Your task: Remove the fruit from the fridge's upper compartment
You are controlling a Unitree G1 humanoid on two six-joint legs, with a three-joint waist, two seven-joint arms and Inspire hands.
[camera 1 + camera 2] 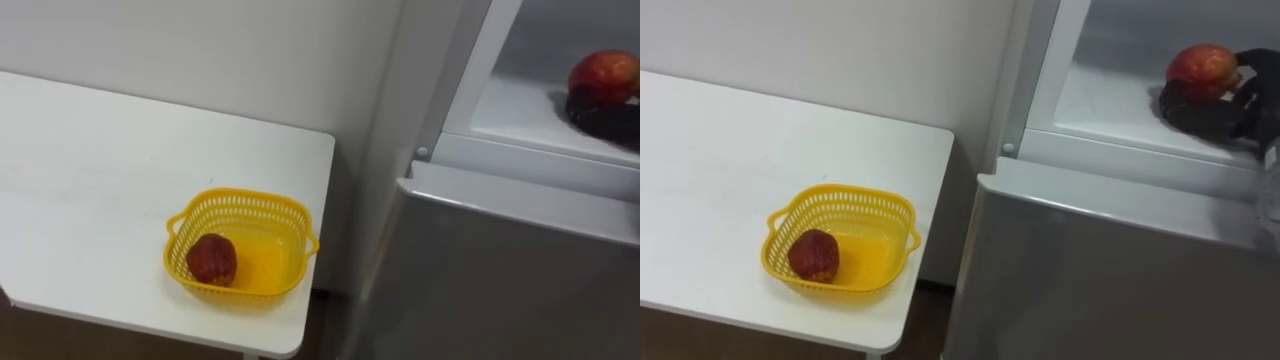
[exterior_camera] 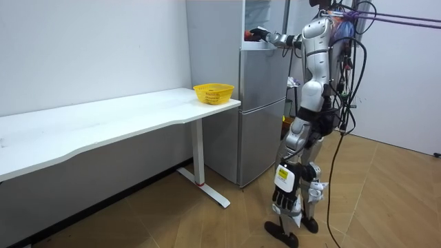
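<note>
in the upper fridge compartment [image 1: 1110,100], the right hand [image 1: 1215,112] is curled round a red apple [image 1: 1202,68].

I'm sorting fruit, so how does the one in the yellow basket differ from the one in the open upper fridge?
The basket fruit is dark, dull red; the fridge fruit is brighter red with yellow patches. The basket fruit lies free in the yellow basket on the white table; the fridge fruit sits on the shelf with the right hand curled round it. Both are roundish and red.
</note>
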